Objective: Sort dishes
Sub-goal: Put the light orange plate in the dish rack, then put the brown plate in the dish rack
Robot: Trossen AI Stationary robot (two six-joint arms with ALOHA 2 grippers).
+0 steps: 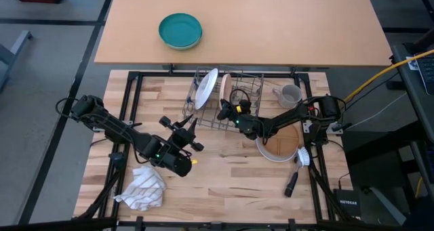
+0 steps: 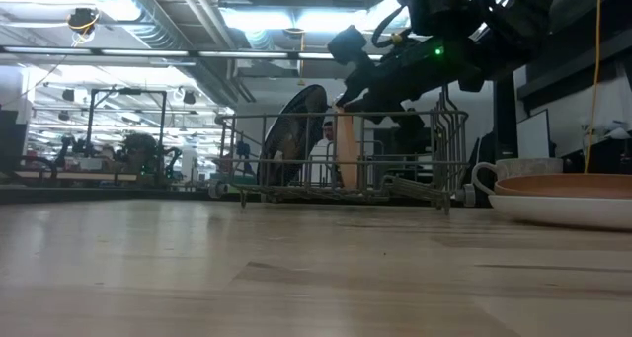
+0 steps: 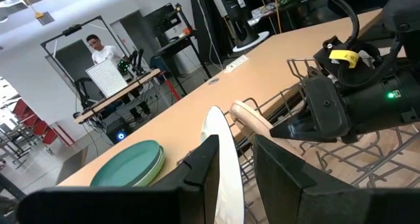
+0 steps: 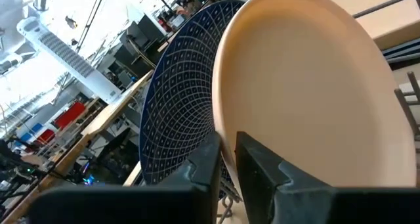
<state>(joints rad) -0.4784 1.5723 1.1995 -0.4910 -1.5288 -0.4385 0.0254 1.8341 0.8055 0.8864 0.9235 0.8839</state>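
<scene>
Peach-pink plate (image 4: pixel 308 86), upright in the rack (image 1: pixel 234 116), sits pinched at its rim by the right gripper (image 4: pixel 226 159).

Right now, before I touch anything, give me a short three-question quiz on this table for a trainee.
1. True or false: the mug stands inside the rack.
2. Which dish does the right claw grip? A. teal bowl B. peach plate C. mug
3. What crumpled thing lies on the table beside the left arm?

Key:
1. False; it stands on the table next to the rack.
2. B, by its rim, upright in the rack.
3. The cloth.
</scene>
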